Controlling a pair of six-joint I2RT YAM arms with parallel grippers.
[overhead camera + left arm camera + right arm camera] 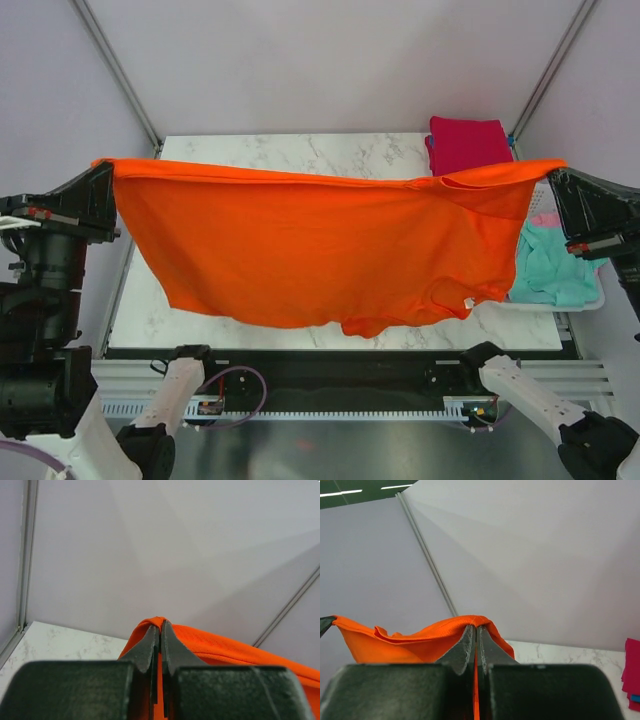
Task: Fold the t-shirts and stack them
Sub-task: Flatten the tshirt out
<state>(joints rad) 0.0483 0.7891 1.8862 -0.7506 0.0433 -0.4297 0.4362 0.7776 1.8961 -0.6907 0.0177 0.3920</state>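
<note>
The orange-red t-shirt (300, 240) hangs stretched wide in the air above the marble table (300, 150). My left gripper (106, 170) is shut on its left corner and my right gripper (556, 178) is shut on its right corner. In the left wrist view the gripper (160, 625) pinches the orange cloth (225, 647). In the right wrist view the gripper (476, 629) pinches the same cloth (410, 642). A folded magenta t-shirt (468, 142) lies at the table's far right, on a blue one (431, 148). Teal (550, 265) and pink (545, 218) t-shirts lie in the basket.
A white slotted basket (590, 300) stands at the table's right edge, under my right arm. Grey walls with metal posts (115, 65) enclose the table. The magenta shirt's edge shows in the right wrist view (632, 672).
</note>
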